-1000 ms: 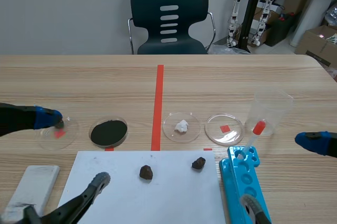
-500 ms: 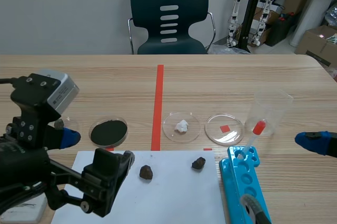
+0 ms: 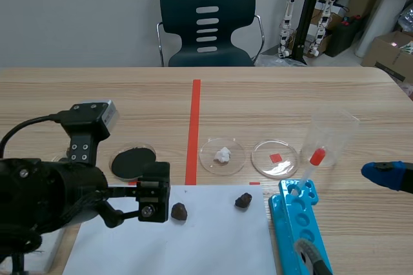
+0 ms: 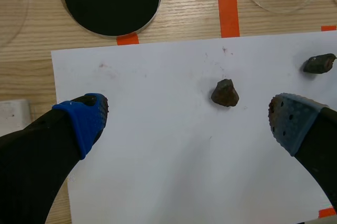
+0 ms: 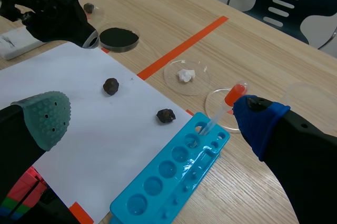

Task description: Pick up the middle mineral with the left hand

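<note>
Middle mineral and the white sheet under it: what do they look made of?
Middle mineral: it looks like raw rock, dark brown, rough and matte, with lumpy, irregular faces and no shine. Sheet: probably plain paper. It is thin, flat, white and matte, with a few small dark specks on it.

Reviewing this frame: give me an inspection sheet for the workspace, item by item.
Surface: wooden table with tape marks; white paper sheet.
Job's things: middle mineral lying on the sheet, ungripped; second mineral beside it.
Clutter: black powder dish, white lump dish, clear dish, beaker, pipette, blue well tray.
Grippers: left gripper open over the sheet, mineral just ahead; right gripper open, holding nothing.
Cables: black cable at the left arm.
Surroundings: chair, boxes.
</note>
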`<state>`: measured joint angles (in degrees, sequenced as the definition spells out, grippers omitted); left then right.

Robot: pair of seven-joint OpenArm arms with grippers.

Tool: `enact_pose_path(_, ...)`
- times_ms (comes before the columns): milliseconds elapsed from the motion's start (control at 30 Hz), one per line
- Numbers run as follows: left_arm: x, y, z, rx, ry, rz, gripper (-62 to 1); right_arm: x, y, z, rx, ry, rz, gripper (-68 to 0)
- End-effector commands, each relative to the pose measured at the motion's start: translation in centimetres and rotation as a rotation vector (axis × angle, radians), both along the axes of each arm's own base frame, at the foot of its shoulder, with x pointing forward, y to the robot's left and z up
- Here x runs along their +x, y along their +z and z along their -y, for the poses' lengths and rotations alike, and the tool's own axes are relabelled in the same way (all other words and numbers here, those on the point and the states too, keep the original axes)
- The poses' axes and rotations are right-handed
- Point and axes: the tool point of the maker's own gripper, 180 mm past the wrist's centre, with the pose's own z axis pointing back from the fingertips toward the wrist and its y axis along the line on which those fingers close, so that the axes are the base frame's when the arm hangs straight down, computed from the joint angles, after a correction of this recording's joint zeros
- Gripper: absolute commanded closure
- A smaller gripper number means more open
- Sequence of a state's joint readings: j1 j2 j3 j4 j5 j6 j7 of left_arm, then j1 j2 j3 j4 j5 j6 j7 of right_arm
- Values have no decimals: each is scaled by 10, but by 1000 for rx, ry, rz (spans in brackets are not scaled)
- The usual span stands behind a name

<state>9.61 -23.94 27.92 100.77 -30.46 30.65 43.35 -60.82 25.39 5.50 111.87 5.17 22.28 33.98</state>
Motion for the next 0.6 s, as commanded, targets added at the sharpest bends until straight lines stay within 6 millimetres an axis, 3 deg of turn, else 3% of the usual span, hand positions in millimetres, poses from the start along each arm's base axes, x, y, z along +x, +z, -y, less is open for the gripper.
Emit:
enact_pose_path(0, 4, 6, 5, -16, 20, 10, -623, 2, 7, -2, 21, 0, 22, -653)
enact_pose_path(167, 5, 1, 10, 1, 76, -17, -623, 2, 7, -2, 21, 0, 22, -653)
enact_pose_path(567, 1, -24, 46, -12, 45, -104, -623, 2, 7, -2, 21, 0, 22, -653)
